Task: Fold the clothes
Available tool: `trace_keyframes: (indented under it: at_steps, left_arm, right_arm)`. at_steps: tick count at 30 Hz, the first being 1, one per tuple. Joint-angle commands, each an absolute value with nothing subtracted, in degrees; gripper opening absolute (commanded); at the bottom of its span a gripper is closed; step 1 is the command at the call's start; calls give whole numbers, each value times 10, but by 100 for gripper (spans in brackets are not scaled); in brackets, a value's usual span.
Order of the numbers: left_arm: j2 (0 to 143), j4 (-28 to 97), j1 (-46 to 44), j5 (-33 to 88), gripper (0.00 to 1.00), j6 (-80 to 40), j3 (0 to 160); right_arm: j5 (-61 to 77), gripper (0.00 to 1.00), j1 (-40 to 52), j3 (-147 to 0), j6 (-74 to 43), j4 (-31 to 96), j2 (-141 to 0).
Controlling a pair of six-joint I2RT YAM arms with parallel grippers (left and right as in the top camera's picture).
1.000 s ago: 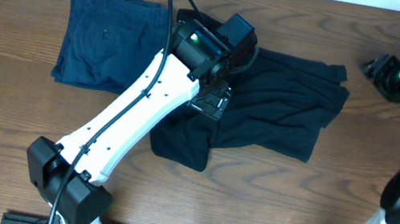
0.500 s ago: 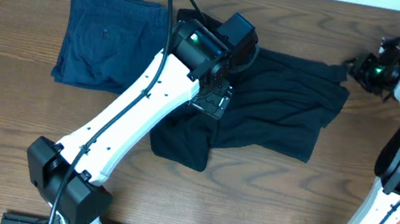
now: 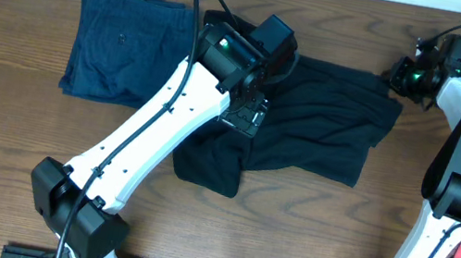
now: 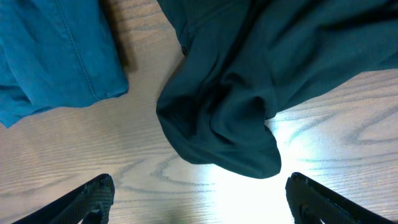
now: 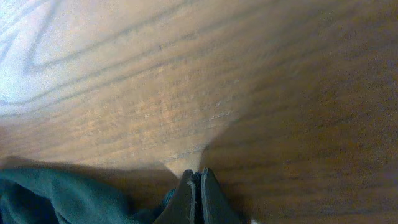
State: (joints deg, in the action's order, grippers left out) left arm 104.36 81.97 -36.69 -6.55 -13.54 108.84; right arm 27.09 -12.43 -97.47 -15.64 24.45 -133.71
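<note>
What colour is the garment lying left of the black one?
Plain navy blue; the soft fabric shorts show best in the overhead view.

no readable text, labels, brands or numbers on any garment, arm or table

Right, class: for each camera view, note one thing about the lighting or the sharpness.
Overhead: even light, sharp throughout. Left wrist: white glare on the table just below the black garment; the left fingers are dark and soft-edged. Right wrist: wood grain blurred, bright patch top left, shadow on the right.
</note>
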Motion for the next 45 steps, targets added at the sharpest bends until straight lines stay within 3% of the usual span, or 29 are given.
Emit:
trace_keyframes:
  at_steps: [1, 13, 14, 15, 16, 19, 21, 26, 31, 34, 39, 45]
  left_arm:
    - [1038, 820, -366, -66, 89, -138, 1090]
    - [1038, 818, -366, -66, 90, -138, 1090]
    - [1038, 817, -366, -66, 91, -138, 1090]
    - [1038, 815, -366, -66, 91, -138, 1090]
    - [1038, 813, -366, -66, 91, -138, 1090]
    - [1038, 806, -366, -66, 92, -138, 1090]
    - [1038, 802, -366, -66, 96, -138, 1090]
    - [1038, 801, -365, -67, 97, -122, 1090]
    - [1038, 806, -354, -82, 97, -121, 1090]
    - [1036, 817, -340, -82, 97, -121, 1094]
    - [1026, 848, -314, -82, 97, -121, 1095]
    - [1017, 883, -295, -82, 97, -117, 1095]
  right_arm:
    - [335, 1, -159, -1022, -141, 238, -1332]
    - [395, 1, -274, -1211, -264, 197, -1285]
    - [395, 12, -276, -1211, -264, 200, -1285]
    - [395, 37, -278, -1211, -263, 207, -1285]
    - [395, 48, -279, -1211, -260, 221, -1285]
    - [395, 54, -277, -1211, -230, 268, -1285]
    - [411, 53, -274, -1211, -199, 304, -1285]
    - [441, 49, -248, -1211, -99, 446, -1285]
    - [372, 47, -170, -1208, -13, 569, -1286]
    - [274, 47, -105, -1197, -21, 570, -1286]
    - [111, 64, -21, -1169, -72, 511, -1299]
    - [81, 70, 6, -1162, -104, 473, -1350]
